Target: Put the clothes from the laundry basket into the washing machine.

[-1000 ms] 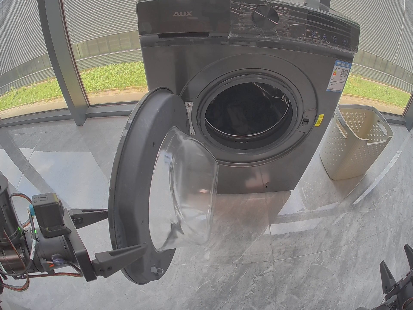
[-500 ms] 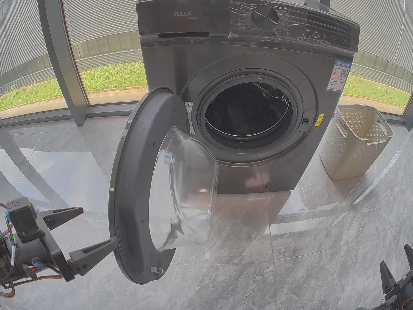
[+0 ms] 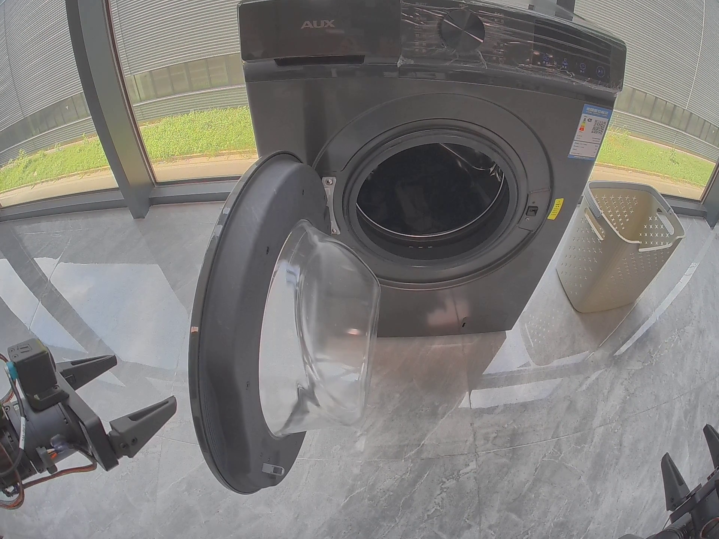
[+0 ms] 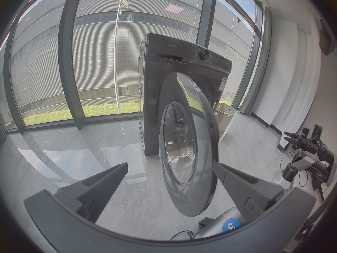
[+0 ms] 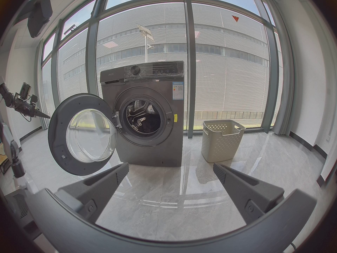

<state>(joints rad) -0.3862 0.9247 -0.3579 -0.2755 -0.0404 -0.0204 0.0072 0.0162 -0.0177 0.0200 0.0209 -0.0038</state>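
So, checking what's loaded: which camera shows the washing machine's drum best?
The right wrist view: it faces the drum squarely, with light and dark shapes visible inside. The head view shows the drum from above, mostly dark. In the left wrist view the open door hides it almost wholly.

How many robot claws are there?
2. The left gripper is low beside the open washing machine door; the right gripper is low at the far right.

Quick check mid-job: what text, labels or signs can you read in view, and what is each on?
Washing machine, top-left panel: short brand logo, not transcribed.
Blue-and-white label on its front: print too small to read.
Yellow sticker by the door opening: unreadable.
Control panel marks: too small.
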